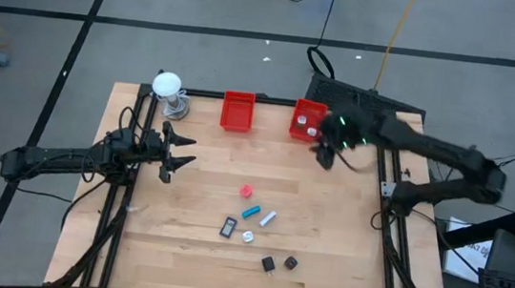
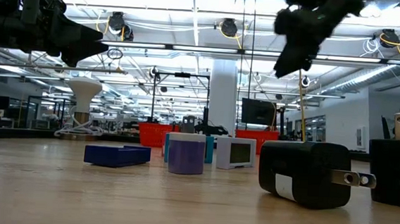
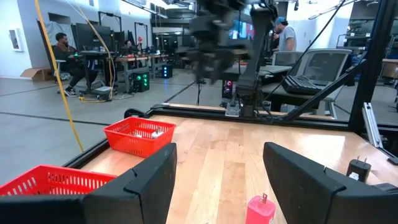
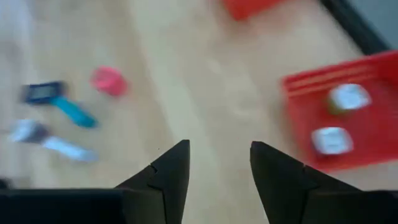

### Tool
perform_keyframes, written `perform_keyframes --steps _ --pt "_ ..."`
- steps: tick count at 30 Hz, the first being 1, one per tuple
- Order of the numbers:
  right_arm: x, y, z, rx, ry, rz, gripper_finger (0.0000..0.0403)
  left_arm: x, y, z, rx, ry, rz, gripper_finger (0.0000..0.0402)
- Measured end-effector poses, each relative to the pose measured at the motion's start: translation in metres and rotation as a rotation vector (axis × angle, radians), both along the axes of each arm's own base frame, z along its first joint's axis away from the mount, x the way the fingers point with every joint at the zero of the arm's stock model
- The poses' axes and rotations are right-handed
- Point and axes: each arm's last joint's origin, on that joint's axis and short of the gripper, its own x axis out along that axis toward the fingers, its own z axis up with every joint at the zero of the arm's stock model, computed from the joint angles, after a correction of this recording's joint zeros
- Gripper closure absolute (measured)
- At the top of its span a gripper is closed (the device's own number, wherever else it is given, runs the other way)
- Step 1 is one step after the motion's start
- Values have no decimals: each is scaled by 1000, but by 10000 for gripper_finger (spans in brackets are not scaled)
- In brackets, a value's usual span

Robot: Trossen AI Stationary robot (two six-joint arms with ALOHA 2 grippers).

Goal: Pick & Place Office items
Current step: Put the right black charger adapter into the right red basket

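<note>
The right gripper (image 1: 325, 155) hovers beside the red plastic bin (image 1: 299, 127) – fingers apart, empty (two white pieces inside); the left gripper (image 1: 183, 152) waits, fingers apart.

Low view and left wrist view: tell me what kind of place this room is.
Probably an open-plan robotics lab or workshop: people sit at desks with monitors, long ceiling light strips run overhead, and metal frames stand on the floor.
</note>
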Motion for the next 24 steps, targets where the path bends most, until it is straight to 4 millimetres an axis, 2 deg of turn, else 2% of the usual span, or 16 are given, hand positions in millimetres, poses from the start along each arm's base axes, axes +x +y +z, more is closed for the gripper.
perform_keyframes --steps 5,9,12,16,24 --pt "-22 41 -31 5 -261 64 248 0 0 0 0 0 1 158" --pt "-30 62 -64 -17 -434 164 248 0 0 0 0 0 1 158" --pt "-32 73 -82 -11 -505 211 248 0 0 0 0 0 1 158" --pt "-28 86 -95 11 -561 270 248 0 0 0 0 0 1 158" --pt "-10 111 -105 5 -636 415 248 0 0 0 0 0 1 158"
